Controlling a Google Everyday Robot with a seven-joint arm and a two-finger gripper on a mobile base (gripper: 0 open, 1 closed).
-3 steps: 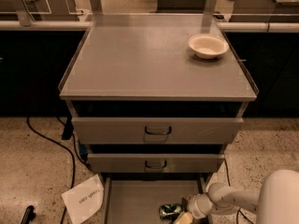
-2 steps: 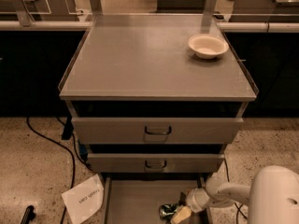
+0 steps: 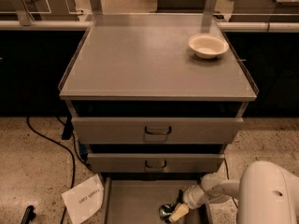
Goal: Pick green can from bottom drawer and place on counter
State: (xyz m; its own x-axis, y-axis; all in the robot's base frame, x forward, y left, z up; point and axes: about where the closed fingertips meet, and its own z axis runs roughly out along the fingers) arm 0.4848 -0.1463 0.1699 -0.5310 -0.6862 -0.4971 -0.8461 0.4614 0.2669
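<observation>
Shifted leftward, hand [image 3: 176, 210] meets green can [image 3: 165, 213] in bottom drawer [image 3: 133, 200]; grip unclear.

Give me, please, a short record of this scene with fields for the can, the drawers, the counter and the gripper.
Can: green can, inside the bottom drawer, on the right half of its floor
Bottom drawer: bottom drawer, pulled open, grey floor showing
Gripper: gripper, low in the open drawer, right at the can
Counter: counter, carrying only a white bowl near its back right corner
Other drawers: two upper drawers with dark handles
Floor: paper sheet lying left of the open drawer
</observation>
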